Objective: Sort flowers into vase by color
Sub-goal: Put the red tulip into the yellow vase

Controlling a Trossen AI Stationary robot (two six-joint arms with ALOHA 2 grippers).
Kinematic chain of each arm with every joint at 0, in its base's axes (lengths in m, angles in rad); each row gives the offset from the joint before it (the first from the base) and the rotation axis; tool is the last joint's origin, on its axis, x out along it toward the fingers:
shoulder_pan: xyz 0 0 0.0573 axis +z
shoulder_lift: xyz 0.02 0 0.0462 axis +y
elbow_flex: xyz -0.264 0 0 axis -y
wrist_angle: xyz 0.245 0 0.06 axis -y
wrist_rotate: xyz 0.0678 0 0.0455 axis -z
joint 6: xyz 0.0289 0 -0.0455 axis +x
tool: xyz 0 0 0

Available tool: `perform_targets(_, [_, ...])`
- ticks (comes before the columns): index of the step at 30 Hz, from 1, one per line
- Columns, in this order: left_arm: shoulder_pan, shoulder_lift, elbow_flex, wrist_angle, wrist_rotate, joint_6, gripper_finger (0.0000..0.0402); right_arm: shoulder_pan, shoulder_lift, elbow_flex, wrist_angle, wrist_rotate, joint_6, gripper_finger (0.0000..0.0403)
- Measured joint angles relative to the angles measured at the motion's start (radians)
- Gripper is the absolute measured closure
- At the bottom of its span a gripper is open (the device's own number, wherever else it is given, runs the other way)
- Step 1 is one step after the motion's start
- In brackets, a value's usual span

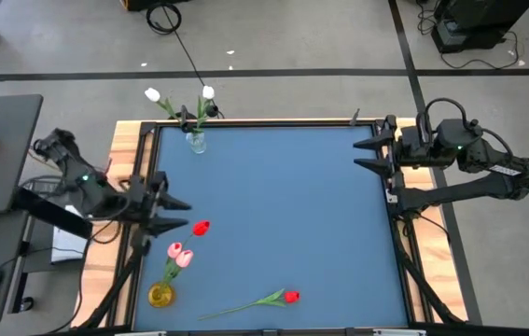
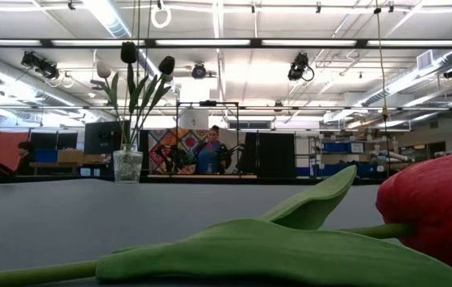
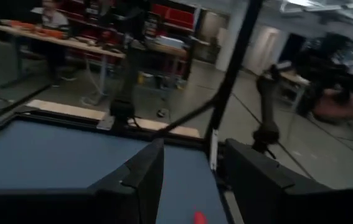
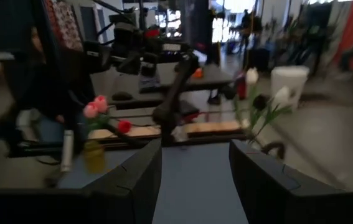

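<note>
One red tulip [image 1: 290, 297] lies loose at the mat's [image 1: 283, 187] near edge. Another red [image 1: 201, 227] is below my left pincer [image 1: 175, 215], which does not grip it. Pinks fill the yellow vase [image 1: 160, 295], whites the clear vase [image 1: 196, 142]. My right pincer [image 1: 368, 154] waits open, empty. Beyond: a lit workshop.

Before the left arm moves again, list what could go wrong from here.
1. The left gripper, open, is held high above the yellow vase of pink tulips; a careless descent could tip it.
2. The red tulip lies flat near the table's front edge; a poor pinch on its thin stem could push it off.
3. The clear vase stands at the far edge.
</note>
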Motion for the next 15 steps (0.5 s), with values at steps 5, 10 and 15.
perform_targets(5, [0.09, 0.081, 0.0, 0.073, 0.007, -0.007, 0.0228, 0.0, 0.007, 0.0, 0.033, 0.037, -0.046, 0.0208])
perform_targets(10, [0.162, 0.126, -0.001, 0.184, 0.054, -0.02, 0.0228, 0.0, 0.008, 0.0, 0.041, 0.038, -0.045, 0.0208])
perform_targets(15, [0.21, 0.152, 0.0, 0.243, 0.153, -0.009, 0.0228, 0.0, 0.037, 0.0, 0.139, 0.04, 0.079, 0.0208])
